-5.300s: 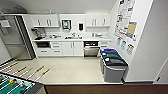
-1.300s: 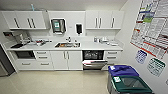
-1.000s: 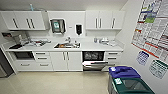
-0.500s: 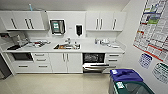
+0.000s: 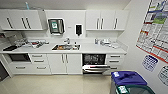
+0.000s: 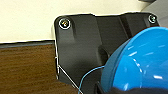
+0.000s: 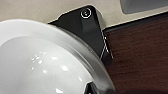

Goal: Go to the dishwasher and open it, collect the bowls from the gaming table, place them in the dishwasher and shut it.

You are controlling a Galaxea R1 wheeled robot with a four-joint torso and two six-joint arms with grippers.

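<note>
The dishwasher (image 5: 96, 63) sits under the white counter, right of the sink. Its steel door (image 5: 96, 68) is folded down and the dark inside with racks shows. In the left wrist view a bright blue bowl (image 6: 142, 62) hangs over the floor, with my left gripper (image 6: 126, 89) shut on its rim. In the right wrist view a pale white bowl (image 7: 42, 62) is carried the same way, with my right gripper (image 7: 96, 89) shut on its edge. The gaming table is out of view.
Two bins stand at the near right by the wall, one with a blue lid (image 5: 127, 78) and one with a green lid (image 5: 136, 89). Posters (image 5: 155, 32) cover the right wall. White cabinets (image 5: 62, 62) and a sink (image 5: 66, 47) line the counter. Beige floor (image 5: 55, 83) lies before the dishwasher.
The camera has driven closer to the kitchen counter and turned, so the open dishwasher now sits larger and lower in view. The bins have slid to the lower right.
</note>
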